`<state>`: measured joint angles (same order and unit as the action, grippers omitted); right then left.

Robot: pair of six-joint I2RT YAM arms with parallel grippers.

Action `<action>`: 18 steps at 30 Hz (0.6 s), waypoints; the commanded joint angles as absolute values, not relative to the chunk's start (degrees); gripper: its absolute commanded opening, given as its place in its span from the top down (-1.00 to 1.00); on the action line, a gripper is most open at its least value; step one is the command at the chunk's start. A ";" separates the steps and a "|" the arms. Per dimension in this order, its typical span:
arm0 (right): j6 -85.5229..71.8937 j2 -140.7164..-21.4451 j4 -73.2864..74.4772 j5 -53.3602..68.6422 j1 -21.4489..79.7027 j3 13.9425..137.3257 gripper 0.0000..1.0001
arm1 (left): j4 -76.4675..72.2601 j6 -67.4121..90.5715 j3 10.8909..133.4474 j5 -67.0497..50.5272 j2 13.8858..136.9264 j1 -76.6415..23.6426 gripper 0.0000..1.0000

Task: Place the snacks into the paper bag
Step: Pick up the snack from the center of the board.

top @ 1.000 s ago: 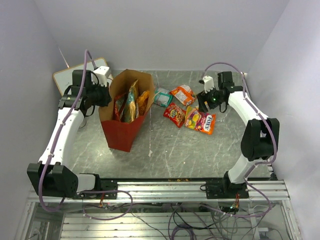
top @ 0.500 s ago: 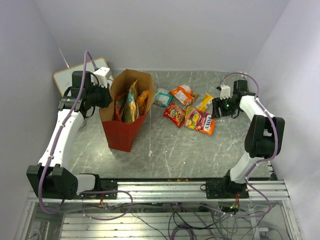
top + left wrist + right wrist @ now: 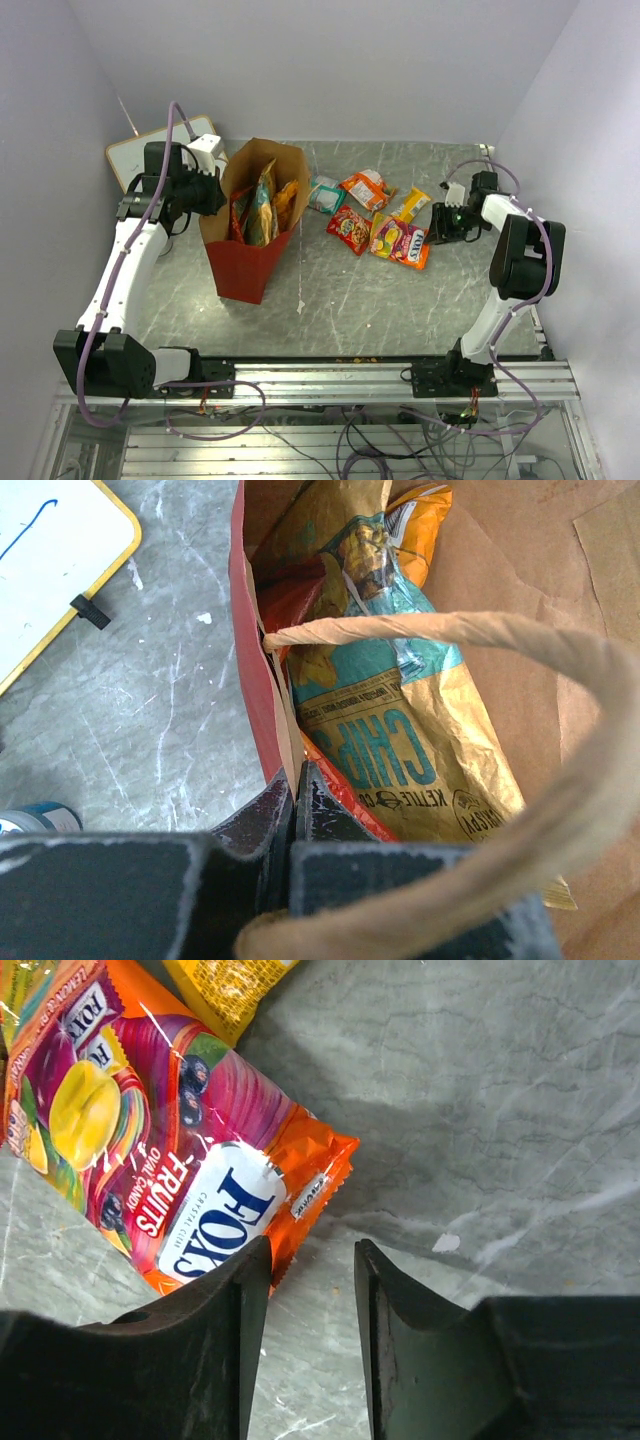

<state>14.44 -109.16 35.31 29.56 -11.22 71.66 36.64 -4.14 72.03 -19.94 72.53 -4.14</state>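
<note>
Left pincer [image 3: 297, 780] clamps the red wall of the paper bag [image 3: 520, 600], which stands desk-left; a gold packet [image 3: 390, 730] inside reads "CHIPS". Right pincer [image 3: 312, 1260] hangs parted and empty, just off the corner of the "FOX'S FRUITS" packet [image 3: 190, 1190], with grey desk [image 3: 480, 1110] showing beyond.

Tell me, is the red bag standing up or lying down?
Standing up. The paper bag sits on its flat bottom with its mouth open upward, snack packets stand inside it, and the left gripper pinches its rim.
</note>
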 commanded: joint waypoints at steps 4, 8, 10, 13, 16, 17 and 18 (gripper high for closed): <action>13.38 -112.18 33.61 37.63 -12.12 71.50 0.33 | 31.23 -5.41 72.53 -21.25 72.27 -3.52 0.86; 13.36 -113.66 34.14 38.92 -12.26 72.40 0.52 | 30.99 -5.45 72.12 -21.27 72.01 -3.52 0.86; 13.98 -113.60 34.99 39.78 -12.66 73.48 0.87 | 30.79 -5.45 71.92 -21.33 71.78 -3.52 0.86; 14.68 -111.26 35.52 40.08 -13.40 74.45 1.00 | 30.59 -5.31 71.63 -21.28 71.64 -3.52 0.86; 16.89 -107.36 37.72 40.49 -13.62 75.84 1.00 | 30.29 -5.27 71.23 -21.14 71.46 -3.52 0.86; 17.68 -106.04 38.55 40.69 -13.67 76.23 1.00 | 30.21 -5.21 71.09 -21.10 71.46 -3.52 0.86; 18.52 -104.68 39.45 40.98 -13.63 76.70 1.00 | 30.12 -5.12 71.06 -21.20 71.46 -3.52 0.86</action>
